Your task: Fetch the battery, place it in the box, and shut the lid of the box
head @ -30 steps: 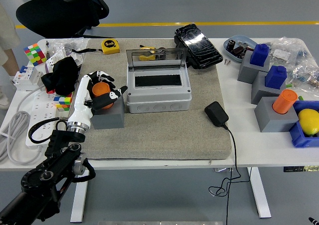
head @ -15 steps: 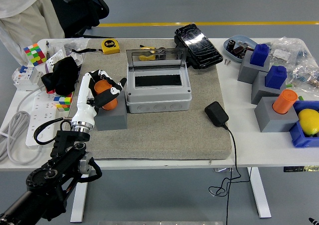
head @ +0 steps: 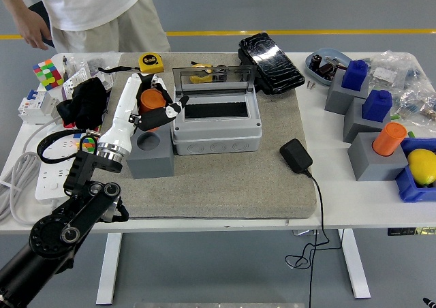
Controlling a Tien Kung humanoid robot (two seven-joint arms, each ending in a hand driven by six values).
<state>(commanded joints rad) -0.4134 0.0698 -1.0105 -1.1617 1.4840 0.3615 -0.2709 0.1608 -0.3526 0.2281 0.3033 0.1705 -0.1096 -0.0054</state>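
Observation:
My left hand (head: 155, 105) is shut on an orange cylindrical battery (head: 151, 102), held in the air above and behind the grey block (head: 148, 155), whose round socket now shows empty. The grey box (head: 216, 122) stands just right of the hand, its clear lid (head: 214, 80) tilted up at the back and its dark inside open. The battery hangs beside the box's left edge, outside it. My right arm does not show.
A person in a white shirt (head: 92, 5) stands at the far left side. A tape measure (head: 150, 63), a black case (head: 270, 62), a black adapter (head: 296, 155) with cable, grey blocks with blue and orange pieces (head: 379, 131) and Rubik's cubes (head: 46, 73) lie around.
My left hand has lifted the orange battery out of the grey block's socket and carried it up and right toward the box. A person has moved at the far left.

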